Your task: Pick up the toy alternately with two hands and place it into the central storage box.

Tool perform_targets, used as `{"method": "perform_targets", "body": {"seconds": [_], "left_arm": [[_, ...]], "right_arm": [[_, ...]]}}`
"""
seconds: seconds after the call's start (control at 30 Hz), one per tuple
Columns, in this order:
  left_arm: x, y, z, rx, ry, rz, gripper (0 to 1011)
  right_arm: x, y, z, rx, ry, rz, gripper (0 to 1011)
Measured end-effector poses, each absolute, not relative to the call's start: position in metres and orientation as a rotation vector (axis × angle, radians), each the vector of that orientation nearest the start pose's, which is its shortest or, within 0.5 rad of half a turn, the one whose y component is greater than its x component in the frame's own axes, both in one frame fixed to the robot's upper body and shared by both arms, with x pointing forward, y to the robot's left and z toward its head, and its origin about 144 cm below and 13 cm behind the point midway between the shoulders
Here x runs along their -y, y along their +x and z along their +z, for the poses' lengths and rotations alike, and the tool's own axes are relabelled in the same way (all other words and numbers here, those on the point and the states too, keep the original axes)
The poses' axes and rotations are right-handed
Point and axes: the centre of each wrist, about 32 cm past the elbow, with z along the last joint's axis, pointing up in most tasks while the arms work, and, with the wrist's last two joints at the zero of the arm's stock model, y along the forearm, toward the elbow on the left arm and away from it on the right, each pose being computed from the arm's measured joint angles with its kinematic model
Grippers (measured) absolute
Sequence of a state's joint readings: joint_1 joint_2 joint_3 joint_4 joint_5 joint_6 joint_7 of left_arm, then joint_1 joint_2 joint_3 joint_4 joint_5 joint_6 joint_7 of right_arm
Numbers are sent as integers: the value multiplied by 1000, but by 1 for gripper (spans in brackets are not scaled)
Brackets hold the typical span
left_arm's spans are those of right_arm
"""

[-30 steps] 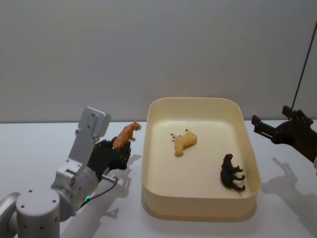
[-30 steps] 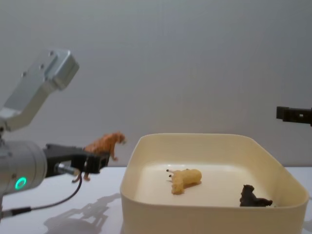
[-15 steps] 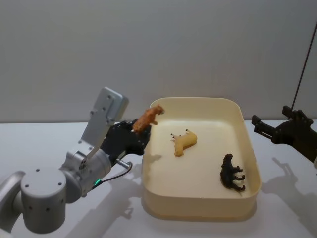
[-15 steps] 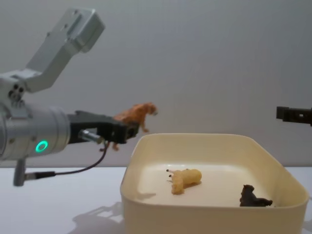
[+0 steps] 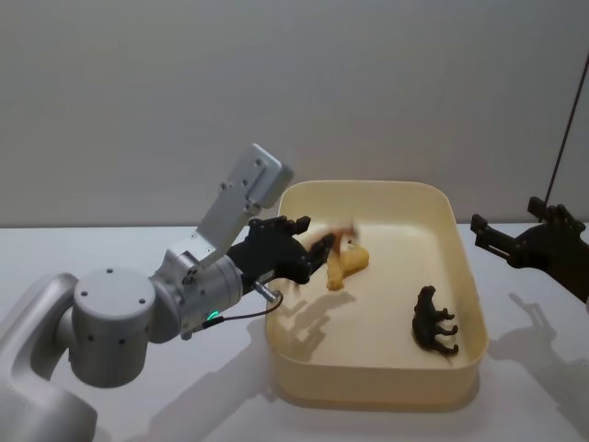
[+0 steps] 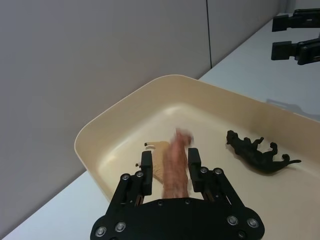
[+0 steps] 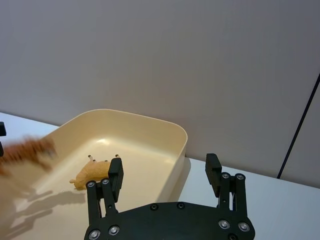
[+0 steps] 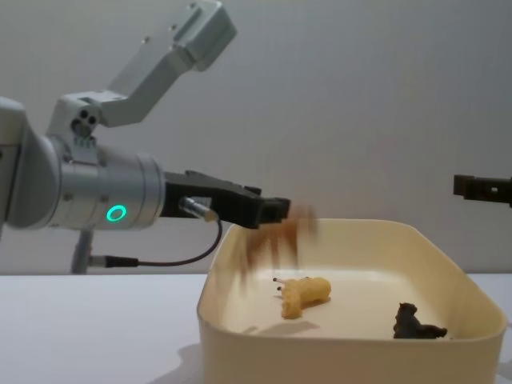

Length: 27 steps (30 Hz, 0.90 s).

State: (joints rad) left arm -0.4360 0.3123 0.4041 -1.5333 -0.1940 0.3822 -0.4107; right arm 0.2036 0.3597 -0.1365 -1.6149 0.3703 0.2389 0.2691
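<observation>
You are looking at a bare robot test station, more lab than home: a plain white table (image 5: 110, 258) runs up to flat grey partition panels (image 5: 276, 92), with a panel seam (image 6: 207, 32) showing in the left wrist view and a thin dark seam or cable (image 5: 563, 120) at 3 o'clock in the head view. The one prop at centre is a cream storage tub (image 5: 368, 391) holding small plastic toy animals (image 5: 433, 320). A silver-grey robot arm with a green ring light (image 8: 118, 213) reaches in from 9 o'clock.
</observation>
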Motion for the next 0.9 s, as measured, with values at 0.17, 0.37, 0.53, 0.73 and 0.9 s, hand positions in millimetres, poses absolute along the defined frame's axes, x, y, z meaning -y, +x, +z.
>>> {"method": "perform_targets", "body": {"seconds": [0.17,0.37,0.53,0.73,0.9], "left_arm": [[-197,552,1264,77,290,818,533],[-194,557,1267,77,303,788,734],[-193,559,1269,76,309,775,883],[-191,561,1270,76,315,761,1001],[-191,562,1271,76,317,755,1001]], "right_arm": [[286,507,1228,-24,-43,-1159,1001],[286,507,1228,-24,-43,-1159,1001],[286,507,1228,-24,-43,-1159,1001],[286,507,1228,-24,-43,-1159,1001],[286,507,1228,-24,-43,-1159,1001]]}}
